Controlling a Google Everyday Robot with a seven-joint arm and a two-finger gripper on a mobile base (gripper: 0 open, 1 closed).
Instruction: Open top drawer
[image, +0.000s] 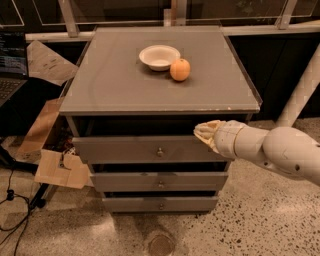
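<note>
Okay, I'm looking down at the grey cabinet (125, 90) from the front. The top drawer (125, 149) is the widest front of the three, sitting right under the tabletop with a dark gap along its upper edge. Its small round knob (160, 151) is at the centre of the front, with nothing on it.

My gripper (204, 132) is in from the right, its pale tip pointing left at the upper right corner of that top drawer front, level with the dark gap. It's well to the right of the knob. Whether the tip is touching the drawer's edge, I can't tell from here. Whether the gripper is apart or together, I can't tell either. It reads as one cream-coloured lump. The white arm (275, 150) runs off the right edge of the view behind it.

Below, the middle drawer (125, 181) and the bottom drawer (130, 204) each show a like knob, and each front is narrower than the one above.

Up on the tabletop there's a white bowl (159, 57) toward the back, and an orange (180, 69) just beside it on its right, at the bowl's rim.

Off to the left, pieces of cardboard (57, 169) lean by the cabinet, a laptop (11, 70) peeks in at the edge, and black cables (9, 197) trail over the speckled floor (250, 220).
</note>
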